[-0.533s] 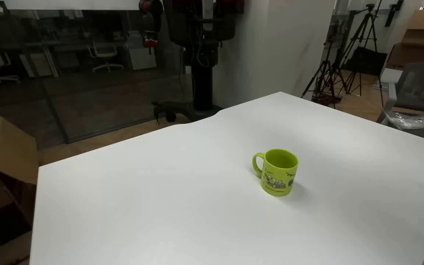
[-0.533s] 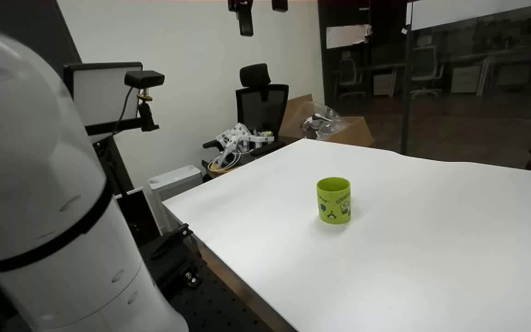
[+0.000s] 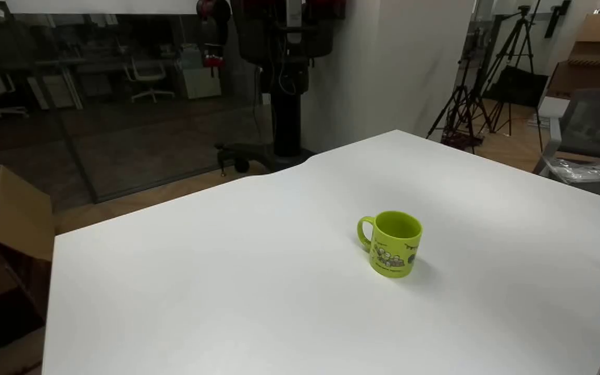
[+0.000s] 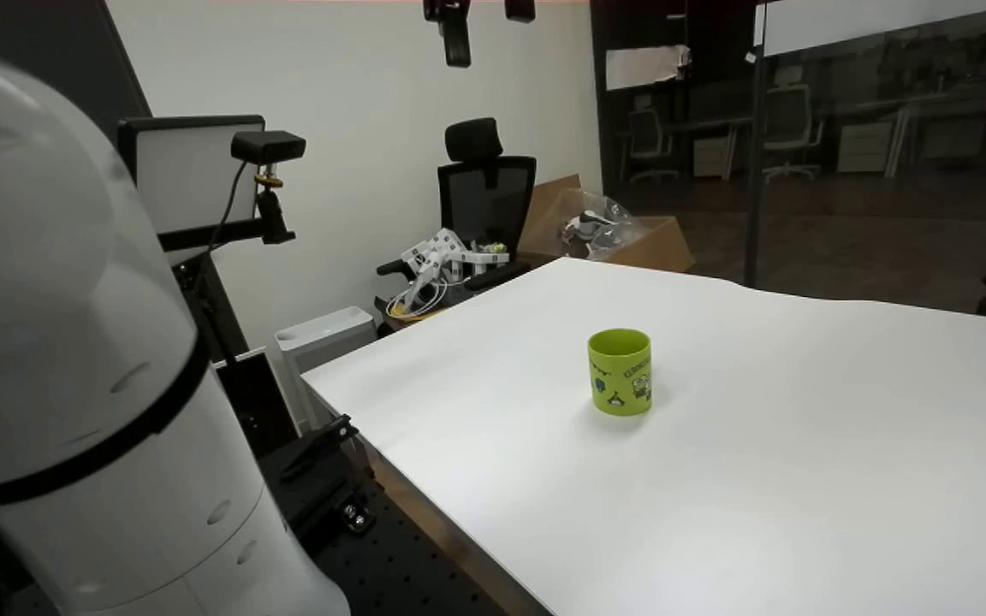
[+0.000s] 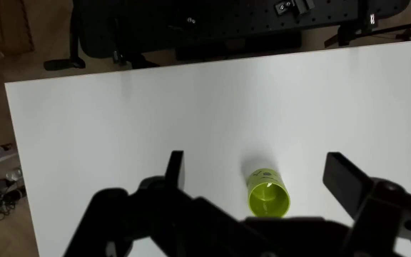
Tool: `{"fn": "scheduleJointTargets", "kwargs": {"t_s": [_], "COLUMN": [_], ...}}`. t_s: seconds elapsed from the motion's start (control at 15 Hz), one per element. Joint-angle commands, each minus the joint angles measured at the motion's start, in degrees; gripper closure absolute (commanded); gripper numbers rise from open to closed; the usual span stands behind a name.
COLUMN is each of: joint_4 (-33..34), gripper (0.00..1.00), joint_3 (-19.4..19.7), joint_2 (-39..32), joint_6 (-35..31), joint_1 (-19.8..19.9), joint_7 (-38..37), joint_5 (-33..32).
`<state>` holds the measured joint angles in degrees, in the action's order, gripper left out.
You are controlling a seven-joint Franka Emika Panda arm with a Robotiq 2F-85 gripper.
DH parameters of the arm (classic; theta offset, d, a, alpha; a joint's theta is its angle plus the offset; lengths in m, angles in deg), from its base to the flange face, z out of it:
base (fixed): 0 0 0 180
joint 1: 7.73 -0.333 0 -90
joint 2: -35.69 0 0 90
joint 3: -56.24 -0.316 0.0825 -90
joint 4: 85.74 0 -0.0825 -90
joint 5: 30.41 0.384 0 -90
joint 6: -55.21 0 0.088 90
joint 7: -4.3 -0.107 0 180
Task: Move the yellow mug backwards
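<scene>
My gripper [image 5: 255, 164] is hanging over the white table [image 5: 84, 117]. Leftmost in the wrist view, one finger [image 5: 174, 169] is showing. Judging this the approach, I should be descending squarely and closing across the yellow mug [image 5: 268, 194], sparing the handle [image 3: 360, 233] showing in an exterior view. Next, the mug is standing upright on the table below, lime-green, shiny inside, darkly printed. Rightmost, my other finger [image 5: 346, 184] is standing wide apart from the first.

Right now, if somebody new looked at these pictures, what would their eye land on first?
Probably the yellow mug, a bright lime spot standing upright on the white table in both exterior views. Next, perhaps, the white robot arm filling the left of an exterior view. In the wrist view, the open black gripper looms large, the mug showing between its jaws.
</scene>
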<state>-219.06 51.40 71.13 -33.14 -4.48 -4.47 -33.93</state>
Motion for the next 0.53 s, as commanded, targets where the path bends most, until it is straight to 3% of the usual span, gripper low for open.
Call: {"fn": "scheduleJointTargets", "kwargs": {"t_s": [0.0,0.33,0.47], "joint_4": [0.14,0.14,-0.6], "gripper": [0.0,0.0,0.0], "joint_3": [0.67,0.67,0.46], "joint_2": [-0.1,-0.1,-0.06], "joint_6": [0.16,0.16,-4.78], "joint_1": [-0.88,-0.88,-0.03], "joint_7": [-0.37,-0.37,-3.53], "joint_5": [-0.33,-0.33,0.03]}}
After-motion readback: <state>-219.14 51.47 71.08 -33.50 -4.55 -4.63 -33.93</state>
